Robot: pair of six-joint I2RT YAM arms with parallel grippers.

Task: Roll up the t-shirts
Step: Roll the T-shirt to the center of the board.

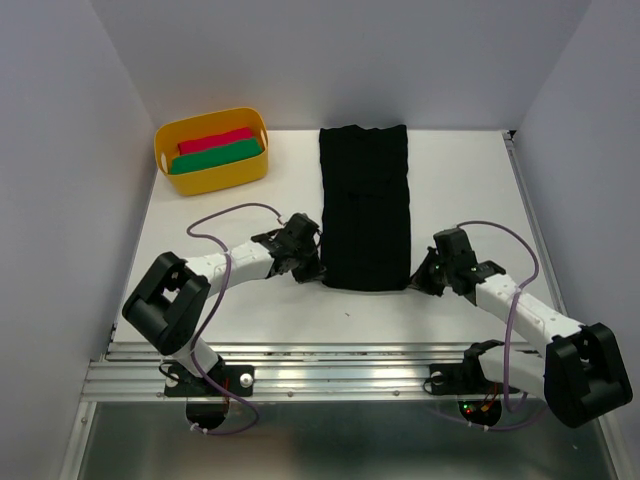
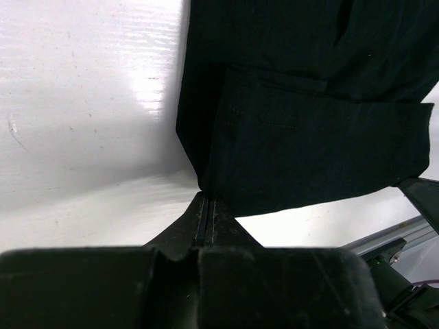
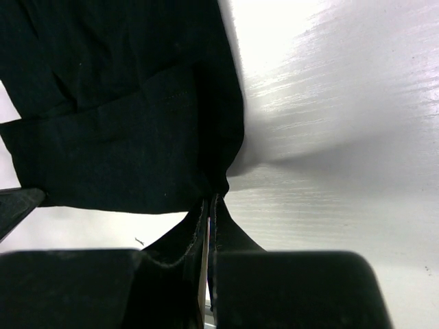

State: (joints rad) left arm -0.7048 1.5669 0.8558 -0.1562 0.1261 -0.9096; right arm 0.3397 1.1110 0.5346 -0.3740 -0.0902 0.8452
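A black t-shirt (image 1: 364,205) lies folded into a long narrow strip down the middle of the white table. My left gripper (image 1: 313,268) is at its near left corner, and the wrist view shows the jaws (image 2: 207,200) pressed together with the cloth's corner (image 2: 302,110) pinched at their tips. On the other side, my right gripper (image 1: 419,279) sits at the near right corner. Its jaws (image 3: 217,200) are likewise shut, with the hem of the shirt (image 3: 116,103) caught between the tips. The near edge of the shirt looks slightly lifted at both corners.
A yellow tub (image 1: 212,180) stands at the far left corner of the table, holding a red roll (image 1: 215,139) and a green roll (image 1: 215,156). White walls close in the table on the left, right and back. A metal rail (image 1: 330,375) runs along the near edge.
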